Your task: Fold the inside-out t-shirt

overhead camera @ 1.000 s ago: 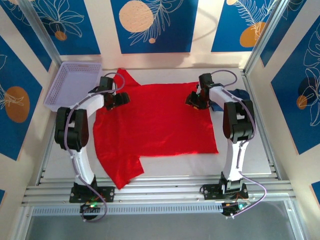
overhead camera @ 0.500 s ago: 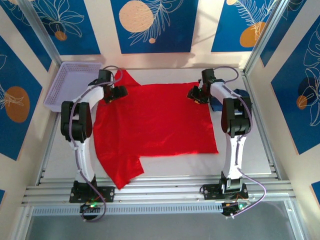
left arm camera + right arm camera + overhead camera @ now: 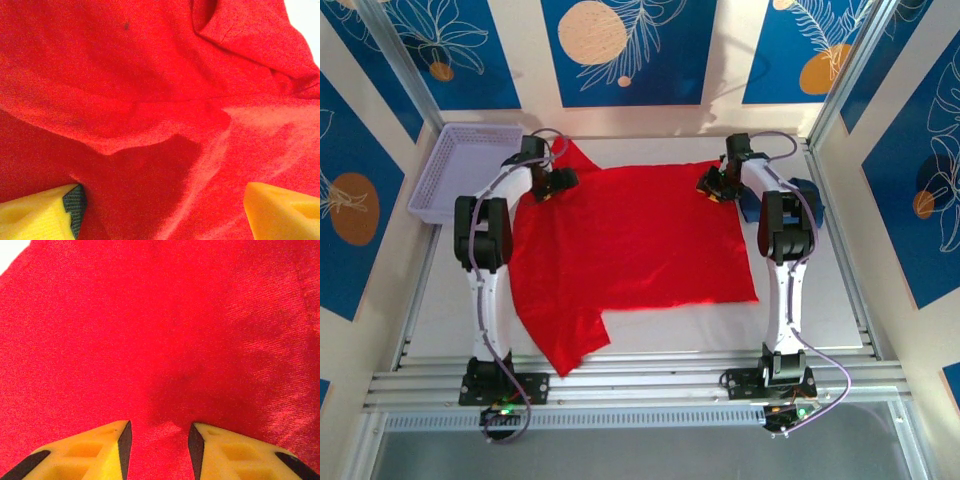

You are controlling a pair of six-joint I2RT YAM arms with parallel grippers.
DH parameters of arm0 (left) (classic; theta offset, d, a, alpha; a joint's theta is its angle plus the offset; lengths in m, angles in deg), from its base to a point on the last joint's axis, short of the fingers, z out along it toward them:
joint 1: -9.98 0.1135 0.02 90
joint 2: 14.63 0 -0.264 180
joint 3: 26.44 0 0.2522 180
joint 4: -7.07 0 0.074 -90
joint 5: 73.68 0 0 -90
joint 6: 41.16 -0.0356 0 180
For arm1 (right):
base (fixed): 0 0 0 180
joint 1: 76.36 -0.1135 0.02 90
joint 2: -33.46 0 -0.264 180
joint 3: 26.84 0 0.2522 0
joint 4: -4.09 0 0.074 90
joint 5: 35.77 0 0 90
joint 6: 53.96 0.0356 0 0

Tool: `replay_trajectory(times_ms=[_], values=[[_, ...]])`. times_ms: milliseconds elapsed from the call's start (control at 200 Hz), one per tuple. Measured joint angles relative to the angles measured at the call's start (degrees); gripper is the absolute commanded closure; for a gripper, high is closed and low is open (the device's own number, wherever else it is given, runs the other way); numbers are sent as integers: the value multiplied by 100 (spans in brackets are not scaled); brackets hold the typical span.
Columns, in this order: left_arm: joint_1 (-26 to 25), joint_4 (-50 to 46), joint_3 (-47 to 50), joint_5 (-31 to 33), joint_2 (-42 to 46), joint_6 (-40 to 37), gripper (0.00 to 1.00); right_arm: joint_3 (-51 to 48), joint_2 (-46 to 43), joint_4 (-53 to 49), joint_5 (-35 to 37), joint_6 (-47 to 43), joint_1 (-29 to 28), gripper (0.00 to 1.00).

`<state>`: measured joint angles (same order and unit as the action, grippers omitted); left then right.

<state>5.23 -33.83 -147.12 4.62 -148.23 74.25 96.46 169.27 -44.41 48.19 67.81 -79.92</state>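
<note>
Two arms reach the far edge of the inside-out t-shirt, spread on the table in the top view; a dark blue garment sits mostly hidden behind the right arm.

Left wrist view: the left gripper is splayed wide over a cloth fold, grasping nothing.

Right wrist view: the right gripper stands narrowly parted over flat cloth; whether it touches is unclear.

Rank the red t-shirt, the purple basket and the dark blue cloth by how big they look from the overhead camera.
1. red t-shirt, by far the largest.
2. purple basket, clearly smaller.
3. dark blue cloth, smallest as seen, but it is partly covered, so its full size is unclear.
</note>
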Motion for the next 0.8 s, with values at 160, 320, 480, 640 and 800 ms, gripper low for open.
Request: replay_trajectory(times_ms=[160,320,480,640,800], values=[[0,-98,-560,-87,-348,20,17,468,260,-175,2,4,57,62],[0,-317,-1482,-201,-883,42,17,1040,584,-350,2,4,96,62],[0,-605,-2426,-299,-1397,111,17,1836,1019,-590,-22,13,101,61],[-2,-841,-2614,-341,-1436,164,17,1963,1045,-730,-39,-133,61,57],[-48,-774,-1725,-350,-693,173,16,63,-264,-483,105,-374,-44,52]])
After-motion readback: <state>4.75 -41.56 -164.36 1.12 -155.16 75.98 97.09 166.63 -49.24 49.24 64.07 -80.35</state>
